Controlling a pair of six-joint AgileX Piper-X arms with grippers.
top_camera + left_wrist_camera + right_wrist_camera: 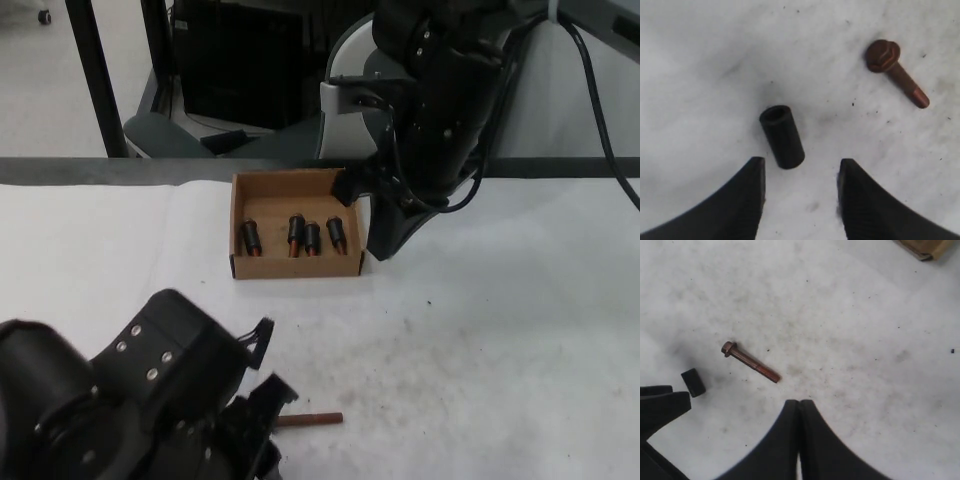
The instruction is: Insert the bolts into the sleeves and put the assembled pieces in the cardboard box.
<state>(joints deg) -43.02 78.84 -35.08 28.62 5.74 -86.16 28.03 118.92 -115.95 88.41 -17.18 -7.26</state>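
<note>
left hand [800,167] wide open, empty, sleeve [782,136] end just between fingertips | bolt [895,71] lying apart, open desk [500,330] around | right hand [799,405] closed, empty, near cardboard box [296,266] edge

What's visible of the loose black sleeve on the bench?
The sleeve is a short black tube, matte, rubber or plastic by its look, with an open bore at one end. It lies on its side on the white bench, empty, apart from the bolt, just ahead of the open left gripper, untouched.
</note>
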